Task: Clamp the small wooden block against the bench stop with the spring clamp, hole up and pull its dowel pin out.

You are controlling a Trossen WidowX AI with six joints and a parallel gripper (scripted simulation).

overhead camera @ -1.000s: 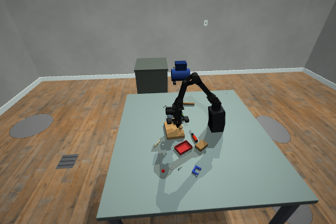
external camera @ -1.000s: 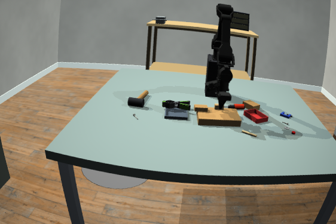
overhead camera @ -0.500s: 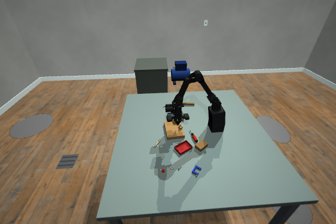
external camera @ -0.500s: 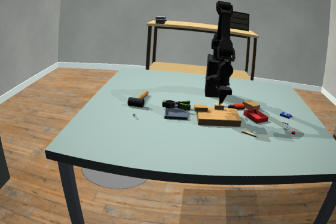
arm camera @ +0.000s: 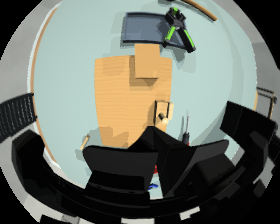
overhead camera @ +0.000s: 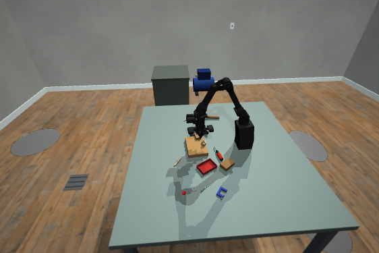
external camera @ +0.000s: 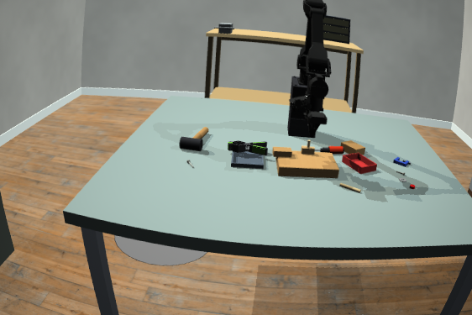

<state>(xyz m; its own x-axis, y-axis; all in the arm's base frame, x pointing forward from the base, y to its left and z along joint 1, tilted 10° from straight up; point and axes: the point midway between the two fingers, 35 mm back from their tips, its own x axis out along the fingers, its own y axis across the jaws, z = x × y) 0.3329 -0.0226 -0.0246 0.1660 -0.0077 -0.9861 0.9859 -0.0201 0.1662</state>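
Note:
The small wooden block (external camera: 307,150) (arm camera: 164,107) sits on the board (external camera: 306,167) (overhead camera: 196,152) (arm camera: 116,95) near its edge on the robot base's side, apart from the bench stop (external camera: 282,152) (arm camera: 147,61). Its dowel pin (external camera: 309,144) (arm camera: 162,119) stands up from it. The spring clamp (external camera: 248,146) (arm camera: 176,20), black with green handles, lies at the dark tray (external camera: 248,166) (arm camera: 136,26), off the board's stop end. My gripper (overhead camera: 201,137) (arm camera: 150,129) is shut and empty, above the board near the block. Whether its tips touch anything is unclear.
A mallet (external camera: 191,144) lies beyond the clamp. A red screwdriver (overhead camera: 220,156) (external camera: 335,149), red tray (overhead camera: 206,167) (external camera: 359,164) and brown block (overhead camera: 227,164) (external camera: 353,147) lie beside the board. A loose dowel (overhead camera: 177,162) (external camera: 350,187) lies near the board's corner; a blue C-shaped piece (overhead camera: 219,191) and red ball (overhead camera: 184,193) lie farther off.

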